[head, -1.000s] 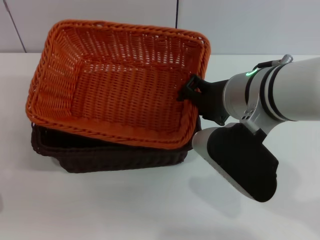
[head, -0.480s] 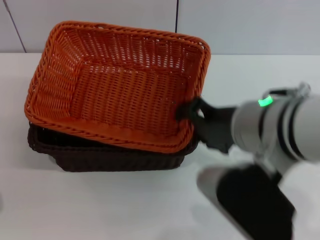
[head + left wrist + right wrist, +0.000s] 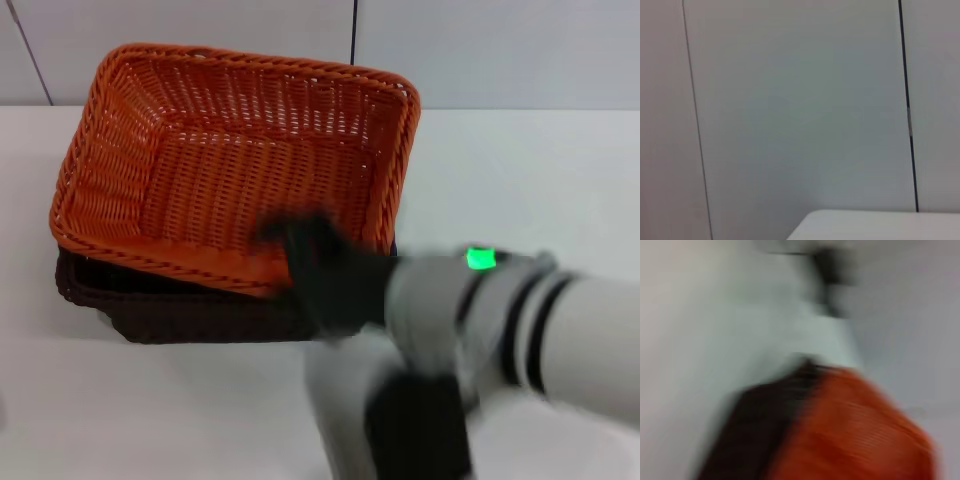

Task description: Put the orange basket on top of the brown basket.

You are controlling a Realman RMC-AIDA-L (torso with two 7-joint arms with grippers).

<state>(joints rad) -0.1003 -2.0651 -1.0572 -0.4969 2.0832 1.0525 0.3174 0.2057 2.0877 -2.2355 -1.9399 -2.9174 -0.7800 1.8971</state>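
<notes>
The white counter (image 3: 560, 170) holds both baskets on its left side. The orange basket (image 3: 230, 165) sits on top of the brown basket (image 3: 180, 312), a bit crooked, so the job looks done. The right gripper (image 3: 300, 240) is by the near rim. I cannot tell how open its fingers are.

The orange basket (image 3: 235, 165) in front of me is woven wicker-style strands, openwork on the sloping sides with a ribbed, rough texture and a braided rim that catches a slight sheen. The brown basket (image 3: 190, 310) under it shows the same weave, very dark and matt. The table (image 3: 520, 170) is smooth, white and matt. My right arm (image 3: 520, 340) has a smooth white shell with black bands; my right gripper (image 3: 310, 255) looks matt black.
</notes>
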